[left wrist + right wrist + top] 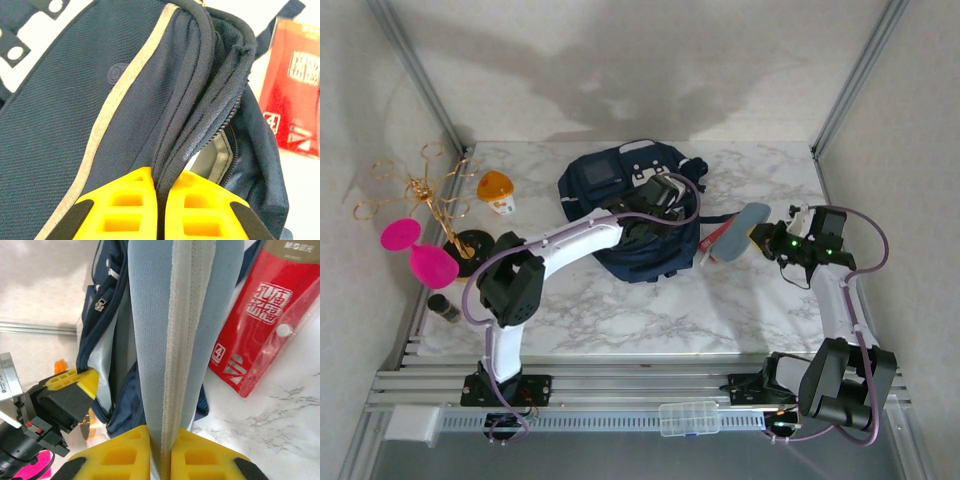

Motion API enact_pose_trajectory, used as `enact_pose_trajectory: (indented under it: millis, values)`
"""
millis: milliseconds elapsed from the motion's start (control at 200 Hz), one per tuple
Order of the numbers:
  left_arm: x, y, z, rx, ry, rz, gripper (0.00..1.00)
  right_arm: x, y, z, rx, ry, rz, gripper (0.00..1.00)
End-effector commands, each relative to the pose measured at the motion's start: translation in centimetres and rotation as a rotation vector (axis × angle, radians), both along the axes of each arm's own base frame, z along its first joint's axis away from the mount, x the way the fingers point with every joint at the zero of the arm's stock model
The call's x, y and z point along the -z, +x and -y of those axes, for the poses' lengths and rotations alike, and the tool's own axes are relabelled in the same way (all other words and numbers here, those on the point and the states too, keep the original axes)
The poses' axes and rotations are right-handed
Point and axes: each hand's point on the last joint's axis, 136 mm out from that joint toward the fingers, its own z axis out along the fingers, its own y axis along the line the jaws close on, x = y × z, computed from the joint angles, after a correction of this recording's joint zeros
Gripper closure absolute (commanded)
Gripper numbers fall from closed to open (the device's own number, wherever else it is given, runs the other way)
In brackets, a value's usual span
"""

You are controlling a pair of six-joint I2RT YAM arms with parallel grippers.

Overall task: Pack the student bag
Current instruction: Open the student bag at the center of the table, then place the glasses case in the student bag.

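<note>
The student bag (620,205), navy with a pale trim stripe, lies at the middle back of the marble table with its zip mouth gaping toward the right. My left gripper (658,203) is shut on the folded rim of the bag (125,100) beside the zip, and the dark fabric is pinched between its yellow fingers (125,205). My right gripper (767,236) is shut on a flat light-blue fabric case (753,215), which stands up from the fingers (210,460) to the right of the bag (120,405). A red packet (715,242) lies on the table between case and bag.
A gold wire stand (420,195) with pink discs (430,262), an orange-capped tub (497,192) and a small dark cylinder (444,308) sit at the left. A clear plastic box (689,418) rests on the front rail. Metal frame posts flank the table.
</note>
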Motion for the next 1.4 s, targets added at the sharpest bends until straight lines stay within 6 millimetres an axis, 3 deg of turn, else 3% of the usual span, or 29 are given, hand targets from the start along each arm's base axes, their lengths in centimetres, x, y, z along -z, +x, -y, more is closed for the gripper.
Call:
enact_pose_trajectory:
  millis: [0,235,446,681,816,921,1006,1096,1221,1337,1397]
  values:
    - [-7.4,-0.9,0.2,-0.13,-0.2,0.049,1.0,-3.5,-0.2,-1.9,-0.077,0.045,0.086,0.87]
    - [-10.9,-3.1,1.8,-0.212,-0.371,0.03,1.0,-4.1,0.1,-6.8,-0.179,0.113,0.103,0.87]
    - [-12.3,-3.4,1.6,-0.303,-0.45,0.033,1.0,-1.3,1.7,-11.7,-0.239,0.13,0.07,0.86]
    - [-13.4,-3.0,1.3,-0.348,-0.499,0.047,1.0,0.8,5.0,-17.3,-0.276,0.153,0.069,0.84]
    - [-14.1,-2.8,0.9,-0.363,-0.506,0.067,1.0,3.0,6.6,-18.3,-0.245,0.129,0.053,0.76]
    - [-14.3,-2.6,0.6,-0.376,-0.503,0.081,1.0,3.7,6.7,-18.6,-0.264,0.125,0.04,0.62]
    - [-14.2,-2.3,0.2,-0.386,-0.499,0.08,1.0,3.4,6.5,-17.6,-0.249,0.065,0.049,0.49]
    - [-14.2,-2.3,0.1,-0.383,-0.499,0.078,1.0,3.8,6.0,-15.6,-0.189,-0.059,0.028,0.43]
    - [-14.5,-2.5,0.2,-0.367,-0.513,0.075,1.0,4.9,4.7,-14.4,-0.174,-0.123,-0.02,0.5]
    - [-14.2,-2.5,0.6,-0.354,-0.517,0.066,1.0,6.4,3.3,-15.5,-0.215,-0.112,-0.076,0.66]
    - [-14.3,-2.5,0.8,-0.35,-0.526,0.058,1.0,6.8,2.8,-16.5,-0.233,-0.111,-0.086,0.7]
